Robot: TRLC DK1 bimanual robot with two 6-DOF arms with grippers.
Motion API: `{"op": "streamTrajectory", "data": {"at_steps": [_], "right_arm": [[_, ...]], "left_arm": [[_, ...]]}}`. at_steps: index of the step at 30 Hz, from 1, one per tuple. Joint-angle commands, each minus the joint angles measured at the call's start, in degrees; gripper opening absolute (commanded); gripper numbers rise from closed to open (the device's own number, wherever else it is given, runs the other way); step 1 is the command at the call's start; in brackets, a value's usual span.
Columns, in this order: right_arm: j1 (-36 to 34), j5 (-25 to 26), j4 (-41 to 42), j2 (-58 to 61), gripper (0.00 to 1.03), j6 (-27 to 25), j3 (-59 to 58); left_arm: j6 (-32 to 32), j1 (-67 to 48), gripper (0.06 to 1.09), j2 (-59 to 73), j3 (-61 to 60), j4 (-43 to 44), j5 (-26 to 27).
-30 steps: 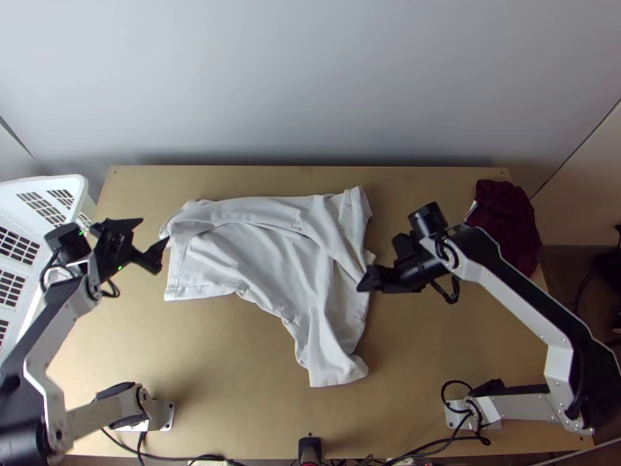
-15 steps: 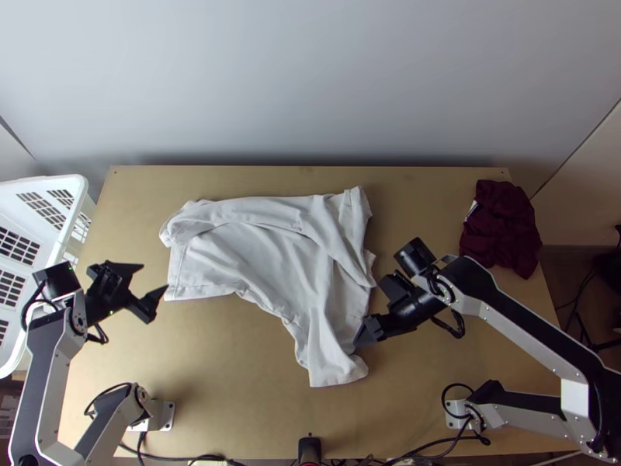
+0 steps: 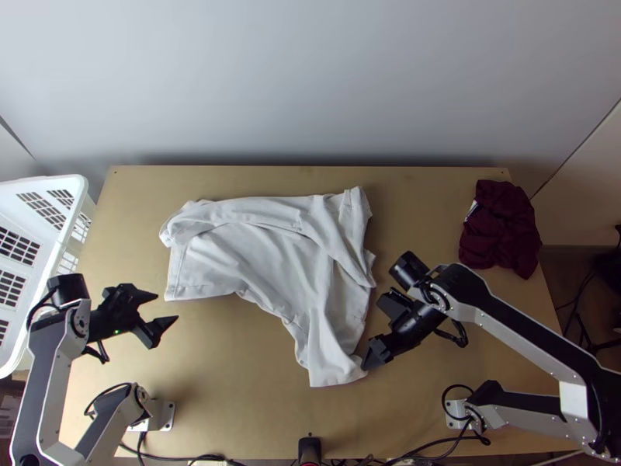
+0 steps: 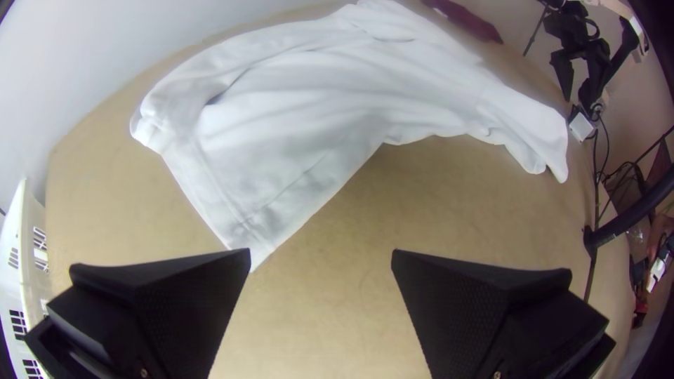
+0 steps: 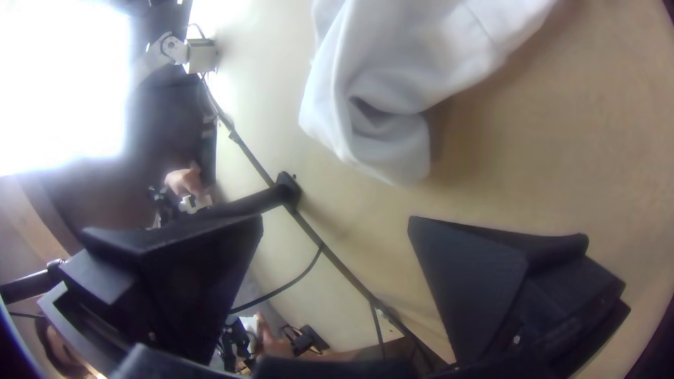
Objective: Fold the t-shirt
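Standing wide apart, the jaws of the black left gripper [image 3: 167, 307] are pointing toward the middle of the light wooden table [image 3: 233, 373], near one corner of the white cloth t-shirt [image 3: 268, 252]. The black right gripper [image 3: 368, 363] is also having its jaws well spread, as its wrist view is showing, and it is hovering just beside the t-shirt's narrow end, which is reaching toward the near edge of the table. The t-shirt itself is lying across the middle of the table and is stretching to its left part. It is spreading unevenly, with many wrinkles, and at its far side a long strip of cloth is lying over the rest. Farther outward, a dark red cloth [image 3: 501, 233] is lying bunched at the far right of the table, a white plastic basket with a grid of holes [image 3: 46, 182] is standing at the left side, and a short black post [image 3: 309, 449] is rising at the near edge.
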Motion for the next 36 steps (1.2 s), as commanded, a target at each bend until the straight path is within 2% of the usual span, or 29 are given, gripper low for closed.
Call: {"op": "streamTrajectory", "data": {"at_steps": [1, 5, 16, 20, 23, 26, 27, 28, 30, 31, 32, 36], "right_arm": [[1.7, 0.1, -0.2, 3.2, 0.96, -1.5, -0.1], [4.9, 3.6, 2.1, 7.1, 0.96, -1.3, -0.1], [11.7, 7.3, 9.3, 16.3, 0.96, 0.3, 1.2], [12.0, 9.3, 10.0, 18.1, 0.96, 0.3, 0.9], [12.0, 9.8, 11.7, 18.5, 0.85, 0.2, 0.1], [11.9, 10.4, 12.5, 19.4, 0.84, 0.3, 0.2], [11.9, 10.7, 12.8, 19.4, 0.8, 0.2, 0.3], [11.9, 10.8, 14.0, 19.1, 0.66, 0.3, 0.3], [11.9, 10.8, 14.8, 19.2, 0.25, -0.1, 0.4], [12.0, 10.8, 15.1, 19.2, 0.09, -0.5, 0.5], [12.2, 10.8, 15.2, 19.3, 0.03, -0.6, 0.5], [12.8, 10.8, 16.1, 18.8, 0.03, -0.2, 0.0]], "left_arm": [[-0.2, -0.4, 1.03, 4.6, -2.0, 4.2, -0.6], [-1.6, -0.4, 1.03, 6.0, -2.2, 7.3, -0.9], [-8.0, -3.1, 1.03, 7.5, -2.6, 14.4, -1.0], [-8.2, -3.3, 1.03, 7.5, -2.2, 14.7, -0.9], [-8.3, -3.6, 1.03, 7.5, -2.2, 14.7, -0.9], [-9.3, -4.1, 1.03, 7.5, -2.3, 15.3, -0.9], [-9.7, -4.4, 1.03, 7.5, -2.3, 15.8, -0.9], [-9.9, -4.6, 1.03, 7.5, -2.3, 15.9, -0.9], [-10.4, -5.2, 1.03, 7.5, -2.2, 16.1, -0.9], [-10.9, -5.3, 1.03, 7.5, -2.0, 16.2, -0.9], [-11.0, -5.3, 1.03, 7.5, -1.9, 16.2, -0.9], [-11.3, -4.8, 1.03, 7.5, -1.8, 18.0, -1.0]]}}
